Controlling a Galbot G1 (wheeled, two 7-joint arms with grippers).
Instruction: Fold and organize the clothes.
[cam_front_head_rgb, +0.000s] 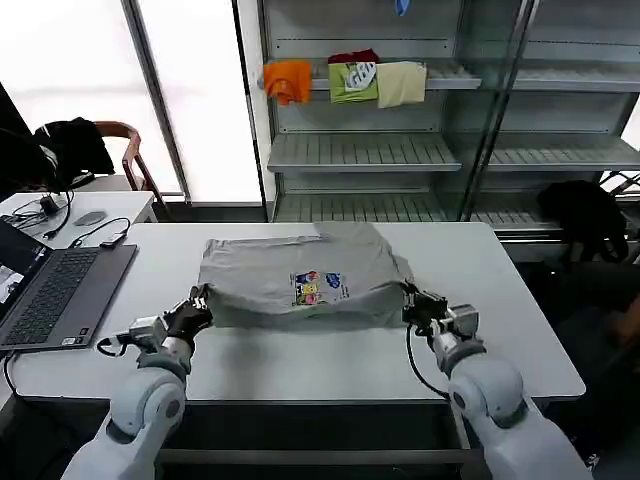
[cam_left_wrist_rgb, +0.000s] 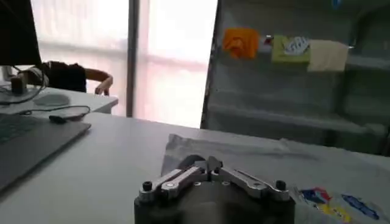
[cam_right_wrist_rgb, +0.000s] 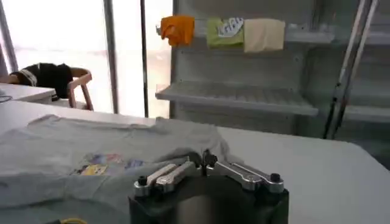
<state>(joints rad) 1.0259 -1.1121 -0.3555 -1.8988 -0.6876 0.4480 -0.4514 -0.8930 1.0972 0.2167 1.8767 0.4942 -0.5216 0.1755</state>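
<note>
The light grey shirt (cam_front_head_rgb: 300, 275) lies on the white table (cam_front_head_rgb: 300, 360), chest print (cam_front_head_rgb: 316, 287) facing up, its far part folded over. My left gripper (cam_front_head_rgb: 201, 299) is shut on the shirt's near left corner, and the closed fingertips (cam_left_wrist_rgb: 208, 164) meet against grey fabric (cam_left_wrist_rgb: 244, 152). At the near right corner my right gripper (cam_front_head_rgb: 411, 300) is shut on the shirt, with cloth (cam_right_wrist_rgb: 122, 146) bunched round its closed tips (cam_right_wrist_rgb: 203, 162). The near edge of the shirt stretches between the two grippers.
An open laptop (cam_front_head_rgb: 50, 295) and cables (cam_front_head_rgb: 100, 235) sit on the table's left. Behind stands a metal shelf (cam_front_head_rgb: 400, 150) with orange (cam_front_head_rgb: 288, 80), green (cam_front_head_rgb: 352, 80) and cream (cam_front_head_rgb: 401, 83) garments. A chair with black cloth (cam_front_head_rgb: 75, 145) is far left, a dark bag (cam_front_head_rgb: 585, 215) right.
</note>
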